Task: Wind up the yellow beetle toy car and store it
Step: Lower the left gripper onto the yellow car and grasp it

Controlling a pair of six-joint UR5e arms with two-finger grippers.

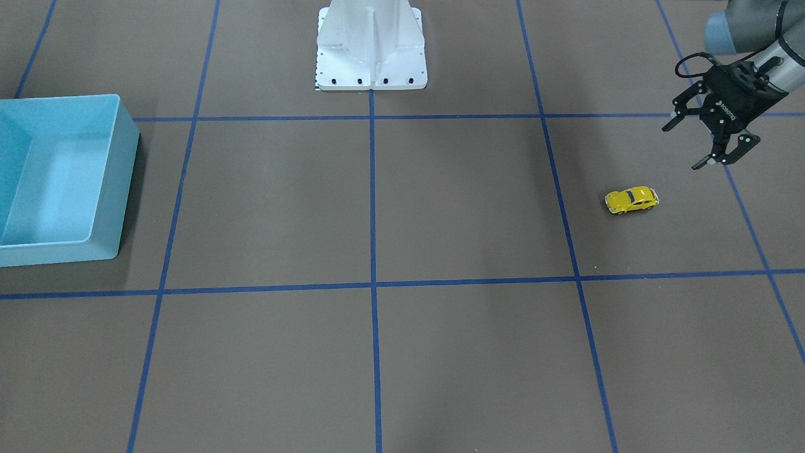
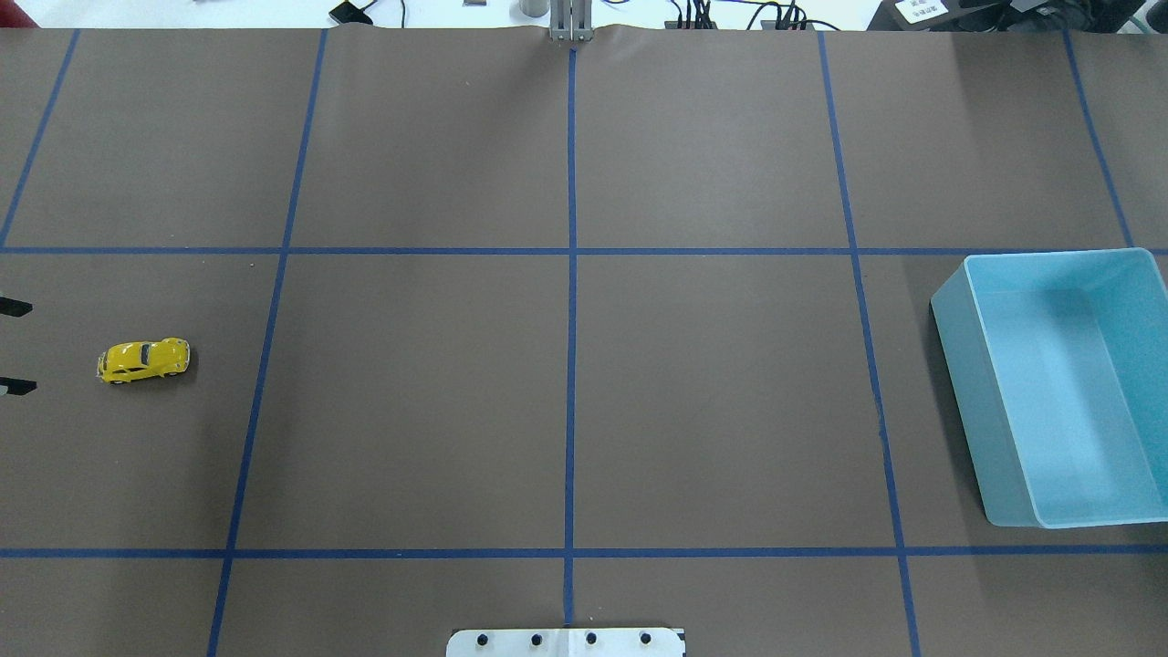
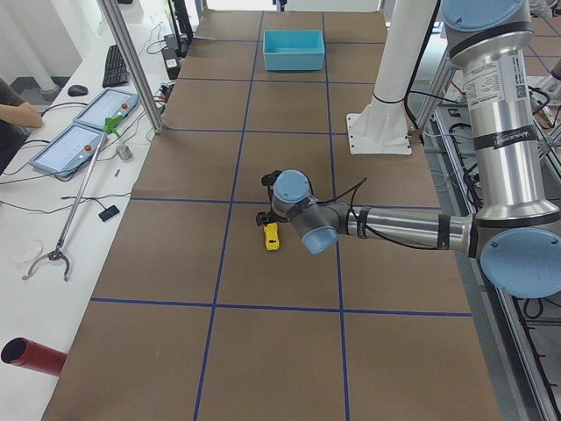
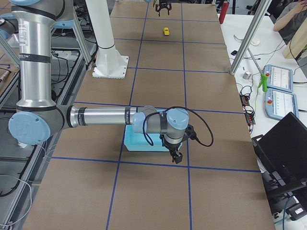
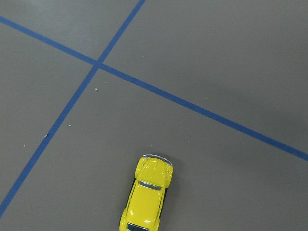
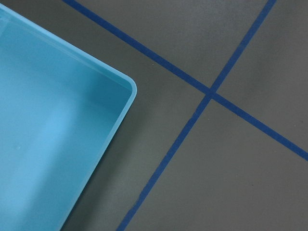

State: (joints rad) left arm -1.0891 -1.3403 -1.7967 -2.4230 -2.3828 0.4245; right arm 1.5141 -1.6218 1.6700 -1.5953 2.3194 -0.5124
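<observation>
The yellow beetle toy car (image 1: 631, 199) stands on its wheels on the brown mat, on my left side; it also shows in the overhead view (image 2: 144, 359) and at the bottom of the left wrist view (image 5: 147, 195). My left gripper (image 1: 682, 148) is open and empty, hovering above the mat a short way beside the car; only its fingertips (image 2: 16, 386) show at the overhead view's left edge. The light blue bin (image 2: 958, 392) is empty on the far right side. My right gripper (image 4: 176, 155) hangs beside the bin's corner (image 6: 126, 86); it is open.
The white robot base (image 1: 371, 50) stands at the table's middle rear edge. Blue tape lines (image 2: 571, 365) divide the mat into squares. An operators' table with tablets (image 3: 83, 132) and a grabber tool runs along the far side.
</observation>
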